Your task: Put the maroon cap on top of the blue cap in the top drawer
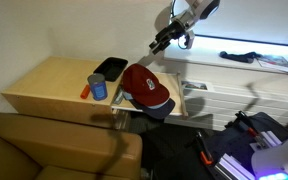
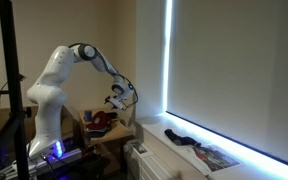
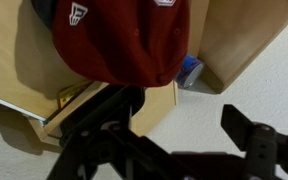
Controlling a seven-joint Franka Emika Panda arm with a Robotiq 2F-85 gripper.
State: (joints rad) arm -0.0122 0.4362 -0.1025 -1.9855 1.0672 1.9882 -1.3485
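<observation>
The maroon cap point(image 1: 144, 84) lies in the pulled-out top drawer point(image 1: 191, 104) of the tan cabinet, resting on the blue cap, of which only a dark edge point(image 1: 156, 108) shows beneath it. My gripper point(image 1: 164, 40) is open and empty, raised well above and to the side of the caps. In the wrist view the maroon cap point(image 3: 124, 40) fills the top, with my open fingers point(image 3: 184, 115) apart from it and nothing between them. The cap point(image 2: 102, 120) and my gripper point(image 2: 119, 98) also show small in an exterior view.
On the cabinet top point(image 1: 49, 85) stand a black tray point(image 1: 109, 68), a small blue can point(image 1: 99, 87) and an orange object point(image 1: 85, 92). A brown sofa point(image 1: 54, 145) is in front. A window sill with dark items point(image 1: 239, 55) runs behind.
</observation>
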